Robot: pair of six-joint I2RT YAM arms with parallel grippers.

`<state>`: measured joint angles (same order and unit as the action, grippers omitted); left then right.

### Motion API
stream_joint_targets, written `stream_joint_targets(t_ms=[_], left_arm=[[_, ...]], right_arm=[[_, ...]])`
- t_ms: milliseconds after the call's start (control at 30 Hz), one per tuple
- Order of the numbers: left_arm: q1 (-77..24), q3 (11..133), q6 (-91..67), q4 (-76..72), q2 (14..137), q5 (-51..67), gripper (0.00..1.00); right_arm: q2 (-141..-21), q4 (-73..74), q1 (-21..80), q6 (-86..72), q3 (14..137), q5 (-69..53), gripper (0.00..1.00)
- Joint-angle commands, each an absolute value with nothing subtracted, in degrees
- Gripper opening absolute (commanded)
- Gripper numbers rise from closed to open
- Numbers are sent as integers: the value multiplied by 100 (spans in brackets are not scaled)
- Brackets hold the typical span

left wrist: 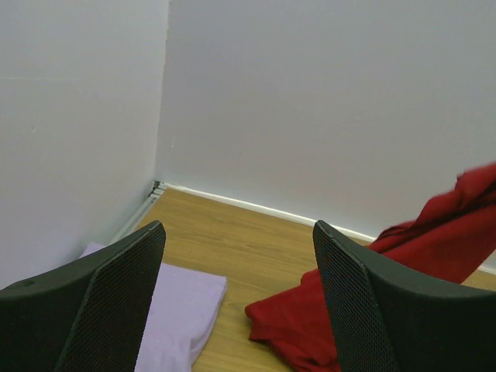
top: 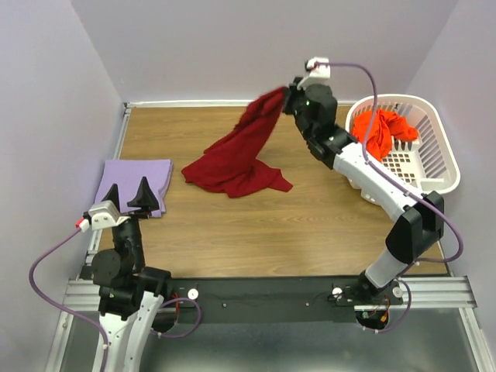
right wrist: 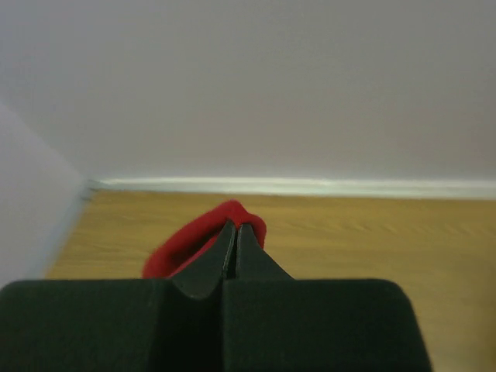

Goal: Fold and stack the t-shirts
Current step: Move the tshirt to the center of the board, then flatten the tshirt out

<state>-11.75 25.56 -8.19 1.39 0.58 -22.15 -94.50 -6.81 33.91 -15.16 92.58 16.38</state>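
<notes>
The dark red t-shirt hangs from my right gripper, which is shut on its upper edge high over the far middle of the table; its lower part still lies bunched on the wood. The right wrist view shows the jaws pinched on red cloth. The lavender t-shirt lies folded at the left. My left gripper is open and empty, hovering over that shirt's near edge; its view shows the lavender shirt and the red shirt. The orange-red t-shirt is crumpled in the basket.
A white lattice laundry basket stands at the far right of the wooden table. Lavender walls close in the back and both sides. A black rail with the arm bases runs along the near edge.
</notes>
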Motion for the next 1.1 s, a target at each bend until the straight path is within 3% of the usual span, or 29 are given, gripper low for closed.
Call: stream_joint_targets(t_ms=[0,100,167,267,333,500,600,733,1067], left_arm=[[-1178,2619,-931,44,298,-1838,85],[-1178,2777,-1221,184,938,-1600,85],[-1178,2952,-1537,281,1508,-1372,84],[-1178,3128,-1958,317,2203,-880,84],[-1178,3190,-2144,290,2486,-669,85],[-1187,3410,-2285,412,3277,-343,85],[-1178,3515,-2180,501,3532,-501,85],[-1187,3551,-1961,466,3647,-685,85],[-1187,3217,-1389,123,3463,-862,85]], right_arm=[[-9106,-466,3208,-730,8073,4068,1],[-8895,-247,3006,-765,7447,4385,1],[-8886,287,2857,-931,7330,4377,7],[-8956,1097,2786,-1063,7348,4035,34],[-8843,1527,2786,-1090,7365,3720,44],[-8175,1793,2856,-949,7023,1524,71],[-7963,1802,3023,-888,6769,389,80],[-8015,1793,3330,-686,6487,-237,80],[-9403,1731,4095,-431,6784,-35,78]])
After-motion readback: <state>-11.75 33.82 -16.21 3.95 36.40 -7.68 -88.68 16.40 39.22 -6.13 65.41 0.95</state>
